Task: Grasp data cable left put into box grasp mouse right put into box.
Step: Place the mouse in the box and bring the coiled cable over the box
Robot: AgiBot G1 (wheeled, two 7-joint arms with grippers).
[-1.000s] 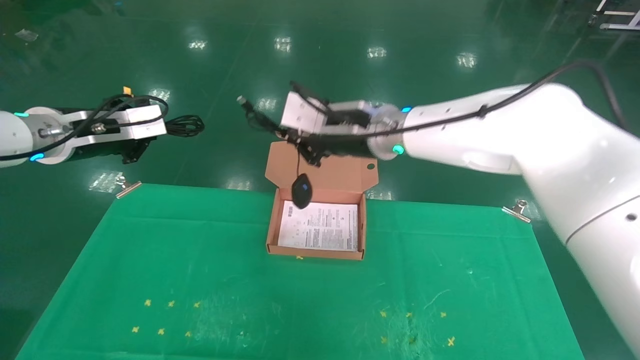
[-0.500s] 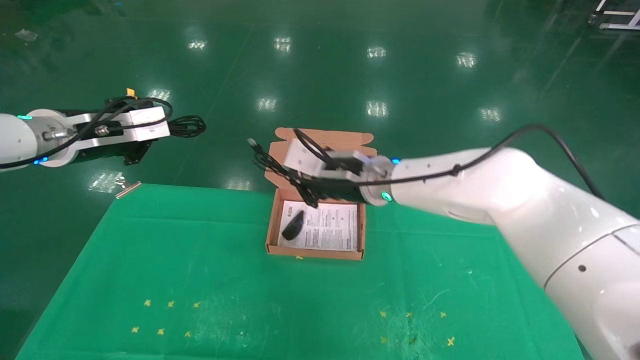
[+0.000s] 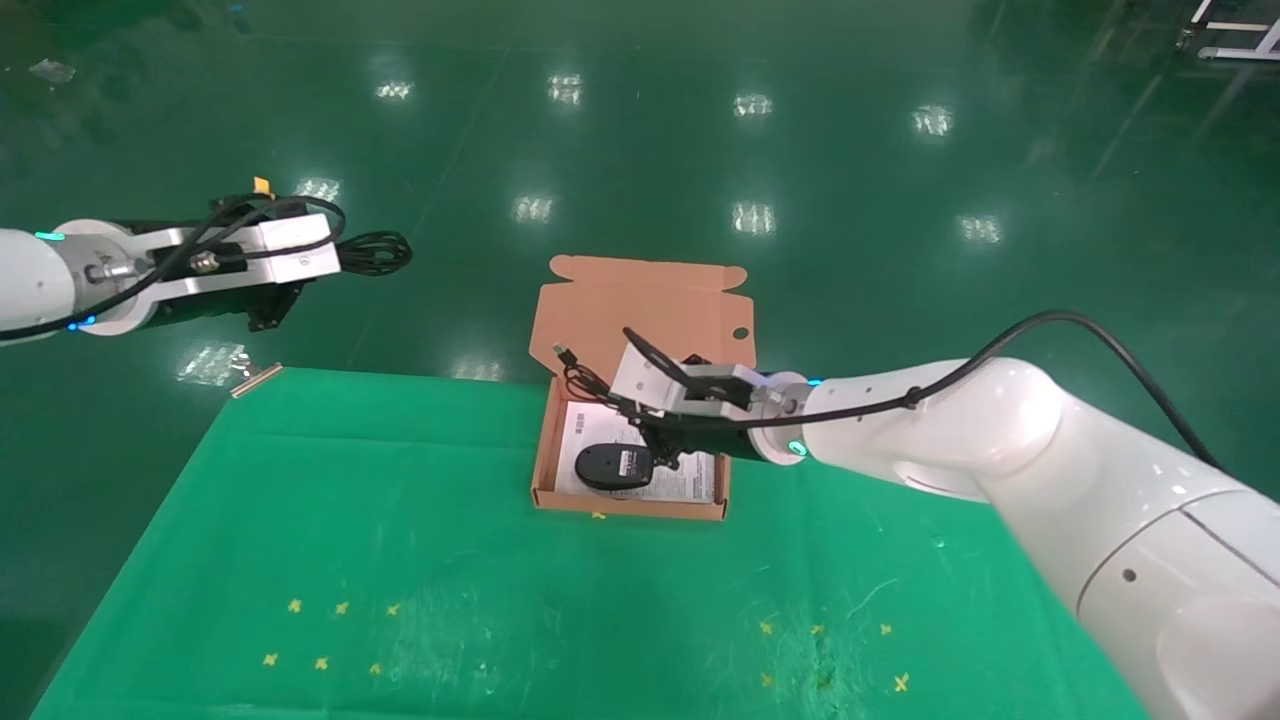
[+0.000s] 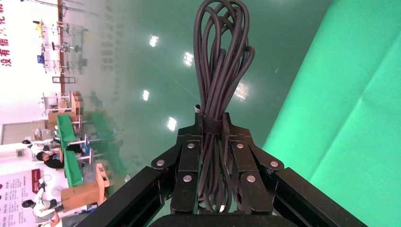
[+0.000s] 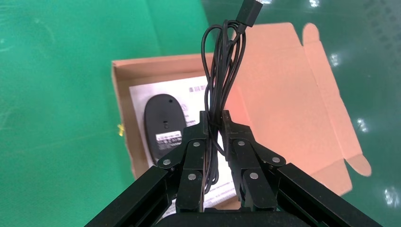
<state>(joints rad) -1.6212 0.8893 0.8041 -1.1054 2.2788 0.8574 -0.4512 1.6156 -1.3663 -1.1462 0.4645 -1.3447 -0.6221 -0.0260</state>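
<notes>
The salmon-orange box (image 3: 544, 455) stands open at the table's far middle, lid (image 3: 650, 300) folded back. The black mouse (image 3: 612, 466) lies inside it, white label up, on a printed sheet; it also shows in the right wrist view (image 5: 163, 125). My right gripper (image 3: 652, 448) is low over the box and shut on the mouse's bundled cord (image 5: 222, 71), whose USB plug (image 3: 564, 353) sticks up. My left gripper (image 3: 322, 262) hangs beyond the table's far left corner, shut on the looped data cable (image 3: 372, 252), with its strap between the jaws (image 4: 211, 118).
A green cloth (image 3: 400, 560) covers the table, with yellow cross marks near the front. Metal clips (image 3: 257, 377) hold its far corners. A glossy green floor lies beyond. The box shows in the right wrist view (image 5: 122, 94), with its lid (image 5: 283, 94).
My right gripper came down and towards me over the box. The mouse, hanging on its cord a second ago, now lies label-up in the box. The left arm stayed still.
</notes>
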